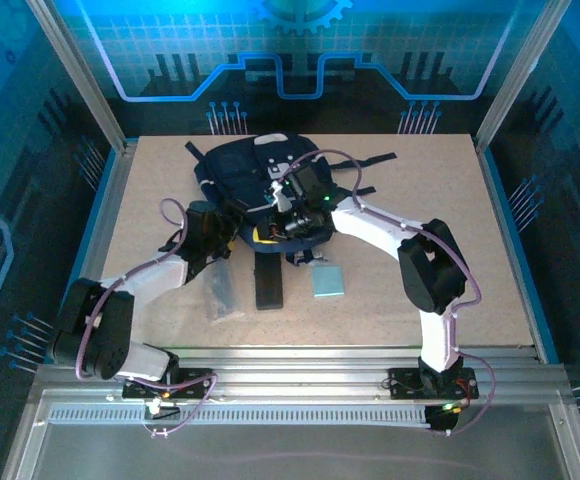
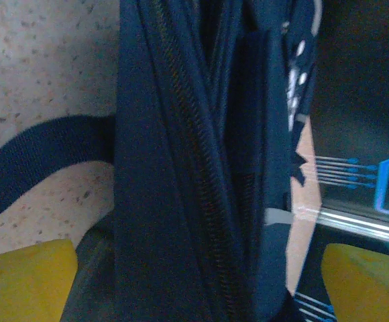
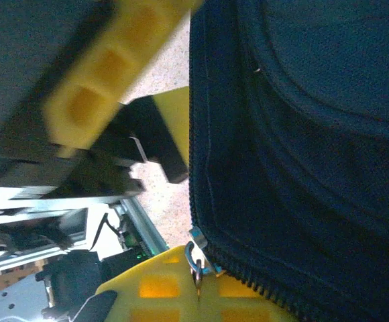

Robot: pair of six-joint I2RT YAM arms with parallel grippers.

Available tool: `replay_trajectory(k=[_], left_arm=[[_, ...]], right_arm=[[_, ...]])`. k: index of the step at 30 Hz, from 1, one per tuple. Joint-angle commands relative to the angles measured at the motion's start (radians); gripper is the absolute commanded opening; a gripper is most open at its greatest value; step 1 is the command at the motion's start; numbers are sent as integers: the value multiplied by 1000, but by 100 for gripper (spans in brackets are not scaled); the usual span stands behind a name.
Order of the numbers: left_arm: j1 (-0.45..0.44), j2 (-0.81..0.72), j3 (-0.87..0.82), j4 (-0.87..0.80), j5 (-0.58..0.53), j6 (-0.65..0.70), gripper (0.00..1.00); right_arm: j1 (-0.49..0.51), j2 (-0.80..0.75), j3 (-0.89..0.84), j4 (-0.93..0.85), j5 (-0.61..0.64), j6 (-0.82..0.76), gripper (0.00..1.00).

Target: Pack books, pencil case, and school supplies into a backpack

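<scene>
Holding the backpack [image 1: 255, 165] at twelve o'clock on the tabletop [image 1: 450, 250], my right fingers [image 3: 161, 288] pinch its edge; left fingers [image 2: 20, 278] gape apart, so the mouth may sag shut.

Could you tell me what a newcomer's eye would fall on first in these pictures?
First the navy-blue backpack at the far middle of the table. The left gripper stands open astride its zipper, and the right gripper is at the same near edge. Just nearer lie a black pencil case, a light-blue pad and a grey strip.
</scene>
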Motion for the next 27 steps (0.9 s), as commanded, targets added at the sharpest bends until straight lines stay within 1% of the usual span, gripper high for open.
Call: replay_trajectory(k=[1,2,4,6,8,12,14,19,22,26,27], left_arm=[[-19,63,-11,116,-48,-71,84],[-20,90,-11,150,-51,-73,75],[-20,135,-11,214,-58,-73,48],[-19,170,1,248,-59,-57,19],[-15,184,19,244,-45,-38,0],[4,171,52,186,18,16,0],[14,156,61,158,57,42,0],[37,107,75,71,152,124,0],[57,77,91,19,218,182,0],[78,48,167,-139,274,309,0],[81,45,185,-173,283,333,0]], right_arm=[[27,-43,-6,99,-91,52,0],[30,-52,-21,95,-90,62,0],[28,-72,-49,76,-91,73,0],[23,-96,-81,7,-75,45,0],[11,-112,-96,-102,-40,-21,0],[-48,-131,-135,-325,53,-186,0],[-86,-134,-154,-409,102,-260,0],[-185,-146,-172,-540,247,-403,0],[-253,-144,-142,-568,387,-472,0],[-328,-119,-61,-584,654,-512,0],[-345,-108,-36,-588,701,-519,0]])
